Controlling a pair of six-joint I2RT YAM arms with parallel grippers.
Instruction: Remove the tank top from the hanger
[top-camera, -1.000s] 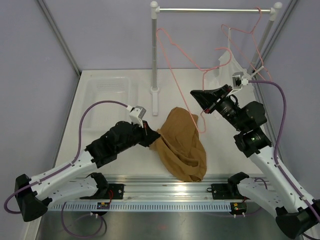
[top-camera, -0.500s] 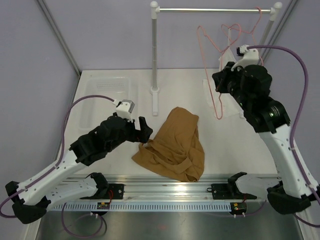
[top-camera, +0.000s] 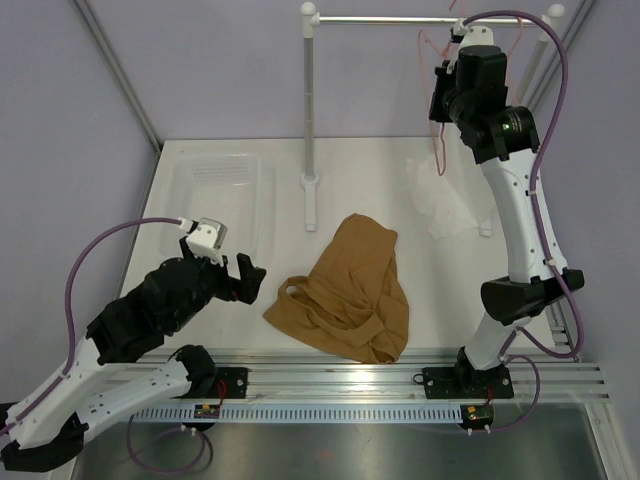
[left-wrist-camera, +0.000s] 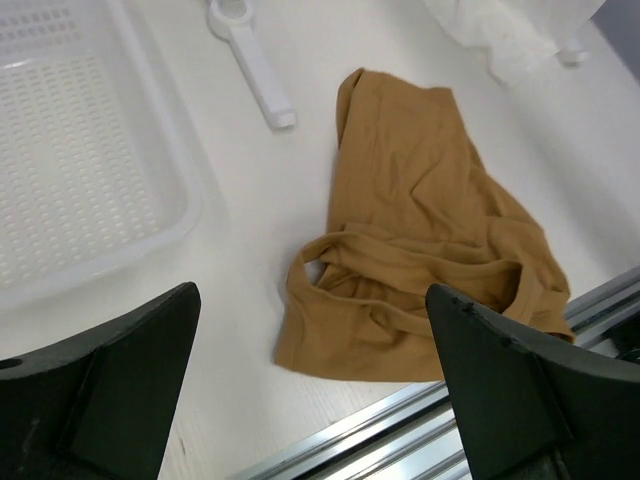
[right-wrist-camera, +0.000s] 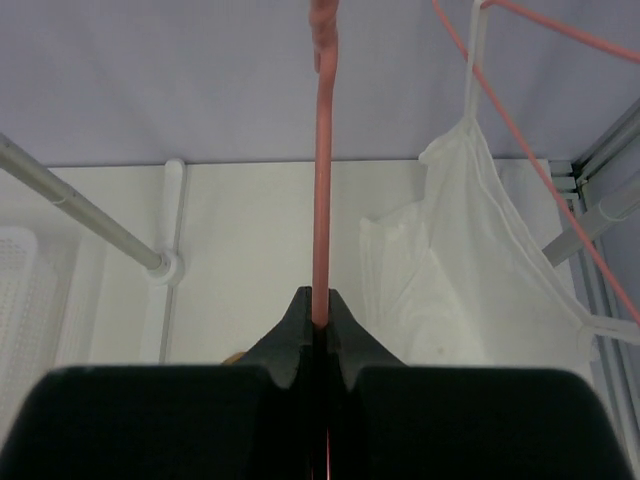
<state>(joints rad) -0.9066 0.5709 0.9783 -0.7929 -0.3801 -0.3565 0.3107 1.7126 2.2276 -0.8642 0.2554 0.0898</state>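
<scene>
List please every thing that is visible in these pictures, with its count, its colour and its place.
tank top: 1, tan-brown, crumpled on the table, front centre, on no hanger
hanger: 1, pink wire, raised up by the rail, in the right gripper
second hanger: 1, pink wire, right end of the rack
white garment: 1, white, hanging at the right, below the second hanger
rack: 1, white posts with a grey rail, back of the table
basket: 1, white, perforated, back left
table: 1, white
left gripper: 1, black, open, left of the tank top, holding nothing
right gripper: 1, black, shut on the hanger
</scene>
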